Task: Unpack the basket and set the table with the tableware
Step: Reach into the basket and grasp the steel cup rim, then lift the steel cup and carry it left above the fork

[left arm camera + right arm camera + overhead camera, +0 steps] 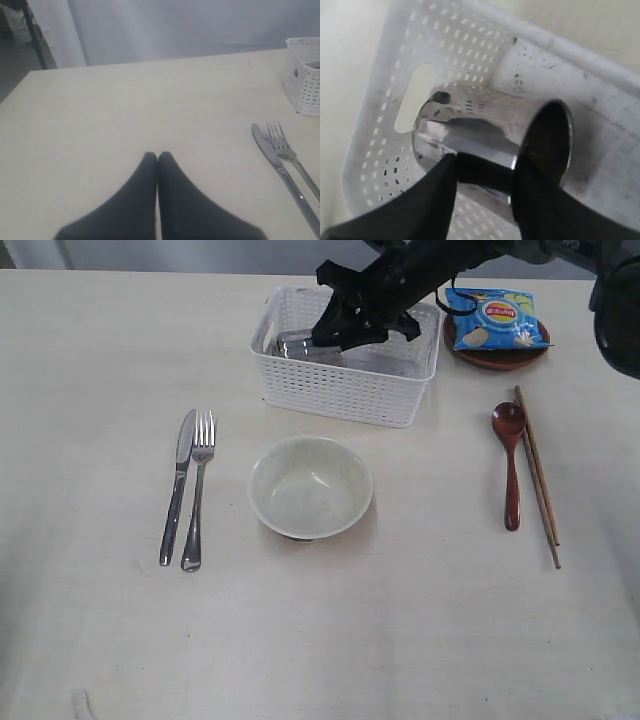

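R fingers [420, 210] apart astride rim of steel cup [480, 120], lying sideways in basket [380, 165] by bench [100, 640] far edge, L fingers [135, 200] together; slick round wall may slip/roll if pinch lands off-centre.

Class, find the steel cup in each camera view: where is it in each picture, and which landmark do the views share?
Exterior view: the steel cup lies in the left end of the basket, at top centre.
Left wrist view: not clearly visible; only a basket corner shows, at the picture's edge.
Right wrist view: the steel cup fills the middle, on its side inside the basket.
Shared landmark: the white lattice basket.
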